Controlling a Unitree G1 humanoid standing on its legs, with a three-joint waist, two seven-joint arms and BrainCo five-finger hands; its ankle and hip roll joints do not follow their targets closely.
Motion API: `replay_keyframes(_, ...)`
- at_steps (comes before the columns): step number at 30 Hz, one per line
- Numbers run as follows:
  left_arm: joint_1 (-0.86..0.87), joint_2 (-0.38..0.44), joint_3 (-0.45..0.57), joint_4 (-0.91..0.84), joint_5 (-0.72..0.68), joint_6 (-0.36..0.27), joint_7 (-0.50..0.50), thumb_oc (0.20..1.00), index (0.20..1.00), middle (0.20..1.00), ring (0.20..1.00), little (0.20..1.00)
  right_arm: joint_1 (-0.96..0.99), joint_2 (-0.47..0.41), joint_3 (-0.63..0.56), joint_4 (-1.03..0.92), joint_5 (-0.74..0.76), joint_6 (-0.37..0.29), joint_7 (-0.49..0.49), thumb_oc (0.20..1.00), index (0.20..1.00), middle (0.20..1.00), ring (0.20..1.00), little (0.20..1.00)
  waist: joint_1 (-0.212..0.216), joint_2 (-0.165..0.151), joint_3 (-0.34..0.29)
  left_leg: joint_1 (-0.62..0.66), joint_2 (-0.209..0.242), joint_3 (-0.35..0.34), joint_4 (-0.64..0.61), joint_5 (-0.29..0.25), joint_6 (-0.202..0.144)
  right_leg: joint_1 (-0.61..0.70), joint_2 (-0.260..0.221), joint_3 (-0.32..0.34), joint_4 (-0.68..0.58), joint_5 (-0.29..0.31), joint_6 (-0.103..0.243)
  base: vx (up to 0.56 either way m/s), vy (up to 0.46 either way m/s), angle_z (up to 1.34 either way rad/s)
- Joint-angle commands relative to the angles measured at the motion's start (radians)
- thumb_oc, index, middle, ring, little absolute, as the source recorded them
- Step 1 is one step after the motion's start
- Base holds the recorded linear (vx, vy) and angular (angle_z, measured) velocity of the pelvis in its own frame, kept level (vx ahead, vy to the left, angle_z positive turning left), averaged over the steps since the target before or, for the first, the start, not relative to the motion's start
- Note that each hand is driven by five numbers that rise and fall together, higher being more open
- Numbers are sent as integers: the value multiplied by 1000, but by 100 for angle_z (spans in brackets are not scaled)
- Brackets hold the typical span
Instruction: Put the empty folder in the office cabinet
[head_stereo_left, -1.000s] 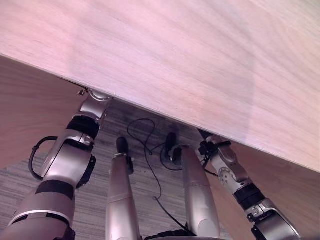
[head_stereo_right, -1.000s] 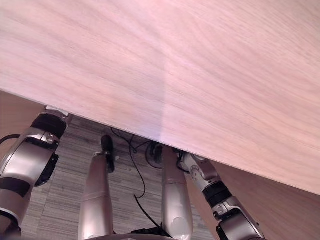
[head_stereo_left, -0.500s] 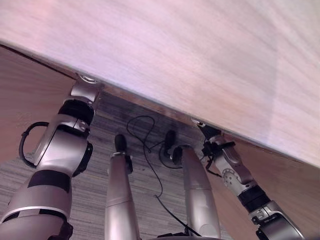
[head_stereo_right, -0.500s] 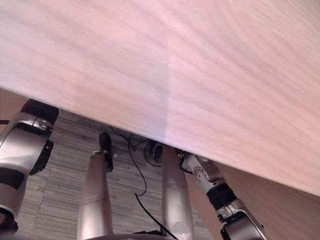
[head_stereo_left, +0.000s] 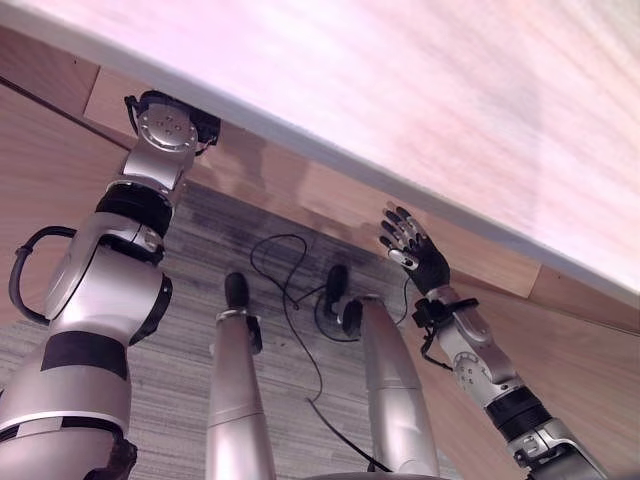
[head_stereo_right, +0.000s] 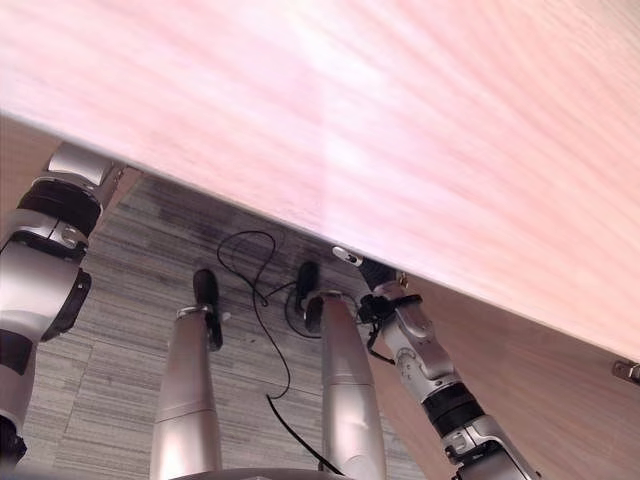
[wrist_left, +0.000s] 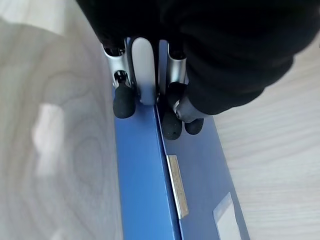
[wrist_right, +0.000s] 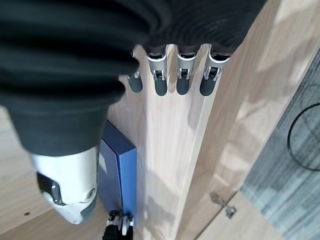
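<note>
The blue folder (wrist_left: 145, 190) lies flat on a pale wood shelf inside the cabinet. My left hand (wrist_left: 142, 70) is shut on its spine, fingers on one side and thumb on the other. In the left eye view my left arm (head_stereo_left: 160, 130) reaches in under the cabinet's wooden top (head_stereo_left: 400, 80). From the right wrist view the folder (wrist_right: 122, 170) shows deep inside, past a wooden side panel (wrist_right: 170, 150), with the left hand (wrist_right: 117, 227) on it. My right hand (head_stereo_left: 410, 250) hangs open in front of the cabinet, fingers spread, holding nothing.
The cabinet's wide wooden top fills the upper part of both eye views. A brown cabinet door (head_stereo_left: 50, 230) stands open at the left and another (head_stereo_left: 580, 370) at the right. A metal hinge (wrist_right: 222, 206) sits on the cabinet's frame. Grey carpet (head_stereo_left: 190, 340) lies below.
The camera has tilted, so the cabinet top sits higher in the picture. My right hand now shows with its fingers spread.
</note>
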Motion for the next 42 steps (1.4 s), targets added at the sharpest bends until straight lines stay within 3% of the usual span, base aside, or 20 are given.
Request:
replay_keyframes(1, -245, 32, 2, 76, -14, -33, 4, 200, 200, 200, 200, 200, 25, -34, 0, -107, 53, -32, 20, 1000, 1000, 1000, 1000, 1000, -67, 76, -11, 56, 38, -72, -37, -52, 16, 51, -31, 67, -9, -12, 139, 0, 0, 0)
replay_keyframes(5, -254, 42, -8, 86, -13, -30, 0, 200, 200, 200, 200, 200, 39, -39, -3, -120, 61, -30, 24, 1000, 1000, 1000, 1000, 1000, -70, 77, -17, 27, 37, -76, 16, -69, 17, 23, -27, 73, 27, -19, 136, 0, 0, 0)
replay_keyframes(9, -268, 67, -13, 90, -55, -26, -12, 200, 200, 200, 200, 200, 70, -47, -4, -137, 77, -25, 26, 1000, 1000, 1000, 1000, 1000, -69, 80, -18, -33, 39, -87, 175, -131, 19, -30, -25, 93, 142, -70, 118, 32, -26, -5)
replay_keyframes(21, -327, 101, -30, 100, -109, -22, -32, 200, 200, 200, 200, 200, 90, -58, -3, -165, 88, -23, 26, 1000, 1000, 1000, 1000, 1000, -69, 89, 14, -108, 24, -80, 328, -197, 30, -111, -20, 119, 298, -134, 93, 9, -7, -2)
replay_keyframes(32, -338, 109, -33, 101, -145, -24, -47, 200, 200, 200, 200, 200, 112, -50, -7, -157, 74, -17, 20, 1000, 1000, 1000, 1000, 1000, -68, 114, 6, -163, 12, -66, 363, -215, 40, -172, -17, 131, 332, -144, 87, 3, 4, -1)
replay_keyframes(42, -204, 39, 79, -19, -240, -73, -25, 200, 200, 200, 200, 200, 132, -32, -7, -83, 49, -3, 18, 1000, 1000, 1000, 1000, 1000, -57, 126, -32, -137, -1, -55, 287, -193, 39, -152, -18, 130, 273, -128, 82, 1, -1, 1)
